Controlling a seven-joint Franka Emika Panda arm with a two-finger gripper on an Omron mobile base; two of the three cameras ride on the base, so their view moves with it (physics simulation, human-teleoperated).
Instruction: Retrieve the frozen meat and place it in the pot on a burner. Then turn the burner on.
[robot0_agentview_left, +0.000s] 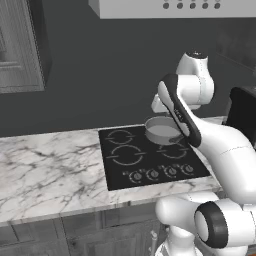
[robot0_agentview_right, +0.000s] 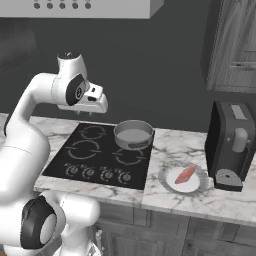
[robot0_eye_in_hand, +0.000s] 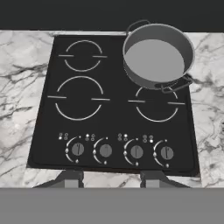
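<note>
Gripper: we see our gripper (robot0_agentview_right: 84, 113) hanging in the air above the cooktop's front half, well clear of everything; in the hand view its two dark fingertips (robot0_eye_in_hand: 70, 177) stand spread apart at 6 o'clock with nothing between them.

Pot: the pot (robot0_eye_in_hand: 156, 55) sits on the cooktop's back right burner, toward 1 o'clock in the hand view; its pale inside holds nothing, and its wire loop handles stick out at about 11 and 5 o'clock. From the right base view the pot (robot0_agentview_right: 133, 133) is at 3 o'clock of our gripper and lower.

Frozen meat: the frozen meat (robot0_agentview_right: 185, 175) lies on a round plate (robot0_agentview_right: 172, 186) on the marble counter (robot0_agentview_right: 180, 145), at about 4 o'clock of the pot and well apart from it, just off the cooktop's right edge.

Cooktop: the black cooktop (robot0_eye_in_hand: 111, 122) shows four ring burners and a row of four knobs (robot0_eye_in_hand: 106, 150) along its front edge, nearest our fingertips.

Appliance: a dark coffee machine (robot0_agentview_right: 231, 145) stands at 3 o'clock of the plate, just beside it.

Surroundings: a pale range hood (robot0_agentview_left: 180, 7) hangs at 12 o'clock over the cooktop, and a grey wall cabinet (robot0_agentview_left: 20, 45) sits at 10 o'clock in the left base view.
</note>
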